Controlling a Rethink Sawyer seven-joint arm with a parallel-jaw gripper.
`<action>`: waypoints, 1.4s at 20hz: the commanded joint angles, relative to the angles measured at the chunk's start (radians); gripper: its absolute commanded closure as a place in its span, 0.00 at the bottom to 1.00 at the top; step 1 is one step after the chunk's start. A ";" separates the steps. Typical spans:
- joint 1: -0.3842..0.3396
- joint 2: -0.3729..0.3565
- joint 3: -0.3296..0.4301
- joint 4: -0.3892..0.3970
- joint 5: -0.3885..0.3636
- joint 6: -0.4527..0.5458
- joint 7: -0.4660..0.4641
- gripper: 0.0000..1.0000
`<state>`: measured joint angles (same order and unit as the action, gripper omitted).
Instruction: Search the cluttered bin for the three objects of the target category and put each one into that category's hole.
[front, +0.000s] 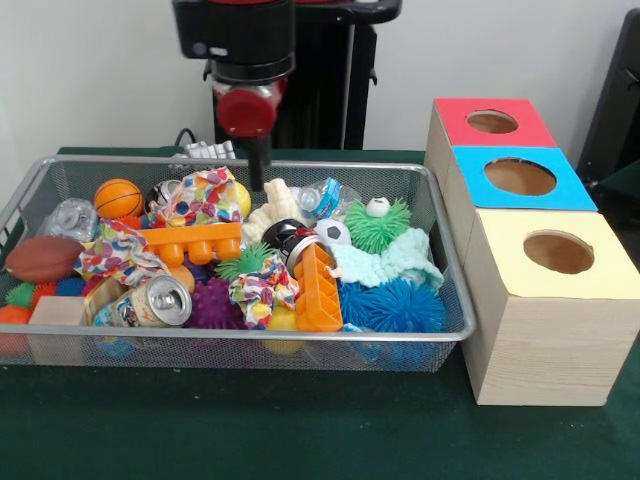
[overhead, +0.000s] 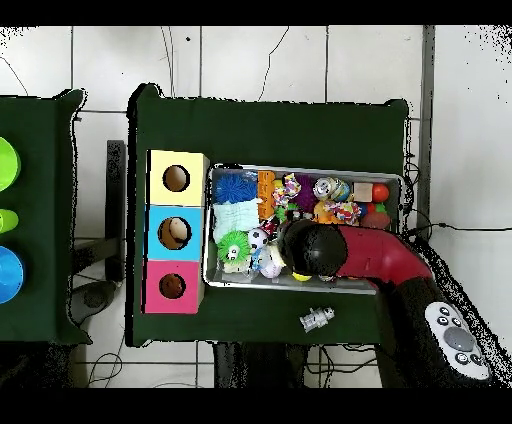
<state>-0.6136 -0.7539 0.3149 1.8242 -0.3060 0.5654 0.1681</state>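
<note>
The jaws come down as one dark stem from the arm's red wrist (front: 247, 110) and end over the far rim of the bin (front: 440, 338), at the back middle of the heap; whether they are open or closed cannot be told from either view. In the overhead view the arm's black head (overhead: 312, 247) covers them entirely.

The bin sits on the green counter (front: 300, 430), packed full. Directly below the jaws lies a cream ridged toy (front: 270, 212), and just beside it on the front view's left a confetti-print cloth (front: 200, 196) with a small yellow rounded shape (front: 240, 199) peeping from behind it; that may be one of the yellow toy animals, though its form is too hidden to say. Another bit of yellow (front: 282, 320) shows low at the bin's near wall, well in front of the jaws, tucked under a second patterned cloth. No duckling can be made out clearly.

In front of the jaws lie two orange plastic blocks (front: 195, 242), a green spiky ball (front: 380, 226), a blue spiky ball (front: 395, 305) and a drink can (front: 160, 302). Beside the bin stand three wooden boxes with holes, topped red (front: 490, 122), blue (front: 520, 177) and yellow (front: 558, 253).
</note>
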 joint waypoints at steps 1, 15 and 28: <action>0.029 0.020 0.046 0.105 0.055 -0.083 0.291 0.00; 0.160 0.209 -0.270 -0.009 -0.006 -0.182 0.382 0.00; 0.237 0.275 -0.399 -0.027 0.027 -0.230 0.399 0.00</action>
<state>-0.3752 -0.5501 -0.0381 1.8445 -0.2879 0.4039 0.2384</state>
